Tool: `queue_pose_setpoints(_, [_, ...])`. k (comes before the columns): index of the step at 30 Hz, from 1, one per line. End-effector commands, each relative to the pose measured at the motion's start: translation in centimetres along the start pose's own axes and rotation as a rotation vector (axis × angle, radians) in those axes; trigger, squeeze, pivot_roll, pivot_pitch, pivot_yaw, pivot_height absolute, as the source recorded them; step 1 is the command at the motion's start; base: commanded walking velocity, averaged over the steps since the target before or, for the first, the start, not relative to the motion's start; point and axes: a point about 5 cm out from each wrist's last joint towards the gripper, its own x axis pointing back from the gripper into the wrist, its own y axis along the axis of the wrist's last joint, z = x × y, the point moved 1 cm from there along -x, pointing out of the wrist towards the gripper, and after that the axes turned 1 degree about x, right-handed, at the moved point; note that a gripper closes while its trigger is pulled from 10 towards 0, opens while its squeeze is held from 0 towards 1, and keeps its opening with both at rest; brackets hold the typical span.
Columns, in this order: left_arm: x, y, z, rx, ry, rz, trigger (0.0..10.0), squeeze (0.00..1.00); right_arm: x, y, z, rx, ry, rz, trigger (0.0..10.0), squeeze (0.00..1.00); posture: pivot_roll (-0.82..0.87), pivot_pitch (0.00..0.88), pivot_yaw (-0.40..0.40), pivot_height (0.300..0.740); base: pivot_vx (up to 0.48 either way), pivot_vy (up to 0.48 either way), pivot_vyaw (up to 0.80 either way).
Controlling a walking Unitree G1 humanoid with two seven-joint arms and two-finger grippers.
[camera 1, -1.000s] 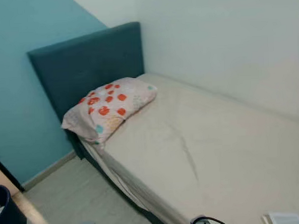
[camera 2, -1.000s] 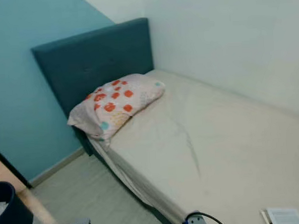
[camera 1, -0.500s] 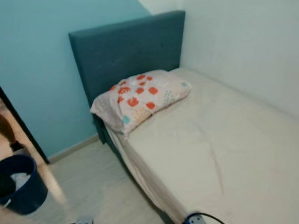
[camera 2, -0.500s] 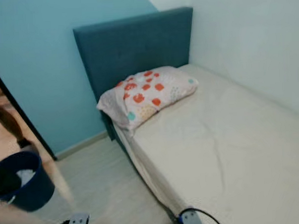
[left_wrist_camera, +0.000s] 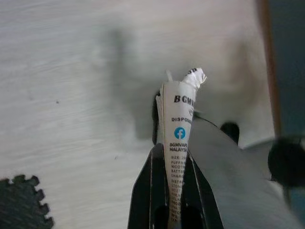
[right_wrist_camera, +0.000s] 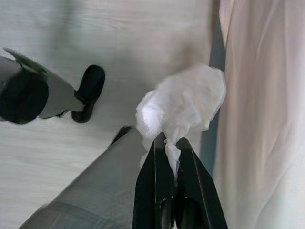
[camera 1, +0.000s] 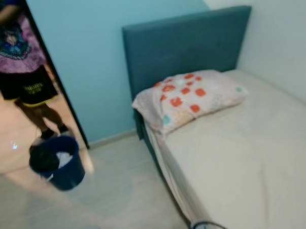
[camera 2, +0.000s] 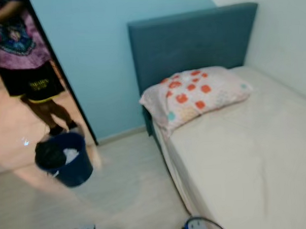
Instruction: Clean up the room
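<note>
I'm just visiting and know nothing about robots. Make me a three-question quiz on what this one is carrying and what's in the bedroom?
1. True or false: the left gripper holds a printed paper packet.
2. What does the right gripper pinch? A) a sock B) a crumpled white tissue C) a spoon
3. Fill in: the blue bin stands on the floor near a ____'s feet, by the doorway.

Key: 1 true; 2 B; 3 person.
</note>
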Motion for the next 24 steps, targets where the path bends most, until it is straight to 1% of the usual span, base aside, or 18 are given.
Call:
queue_pose_setpoints(1, [0.10, -0.88, -0.04, 0.010, 0.003, 0.032, 10.0, 0.00, 0.00, -0.47, 0.65, -0.002, 0.020, 0.011, 10.0, 0.00, -0.05, 0.041, -0.016, 0.737, 0.000, 0.000, 0.78])
queue_pose_setpoints(5, [0.06, -0.67, -0.01, 0.003, 0.009, 0.029, 10.0, 0.00, -0.02, -0.36, 0.63, 0.001, 0.026, 0.010, 10.0, 0.00, -0.05, 0.029, -0.018, 0.737, 0.000, 0.000, 0.78])
queue_pose_setpoints(15, [0.01, -0.34, -0.03, 0.018, 0.005, 0.016, 10.0, 0.00, -0.06, -0.23, 0.72, 0.017, 0.036, 0.010, 10.0, 0.00, -0.04, 0.026, -0.019, 0.737, 0.000, 0.000, 0.78])
queue_pose_setpoints(20, [0.00, -0.12, 0.00, 0.021, 0.000, 0.006, 10.0, 0.00, -0.09, -0.13, 0.82, 0.020, 0.040, 0.007, 10.0, 0.00, -0.05, 0.027, -0.017, 0.737, 0.279, 0.000, 0.77])
queue_pose_setpoints(22, [0.00, -0.03, 0.06, 0.017, 0.004, 0.003, 10.0, 0.00, -0.10, -0.01, 0.77, -0.023, 0.030, -0.006, 10.0, 0.00, -0.05, 0.027, -0.016, 0.737, 0.349, 0.000, 0.78])
queue_pose_setpoints(23, [0.00, -0.03, 0.06, 0.017, 0.004, 0.003, 10.0, 0.00, -0.10, -0.01, 0.77, -0.023, 0.030, -0.006, 10.0, 0.00, -0.05, 0.027, -0.016, 0.737, 0.349, 0.000, 0.78])
queue_pose_setpoints(24, [-0.01, 0.01, 0.08, 0.015, 0.004, 0.002, 10.0, 0.00, -0.12, 0.05, 0.69, -0.035, 0.019, -0.008, 10.0, 0.00, -0.05, 0.028, -0.016, 0.737, 0.364, 0.000, 0.00])
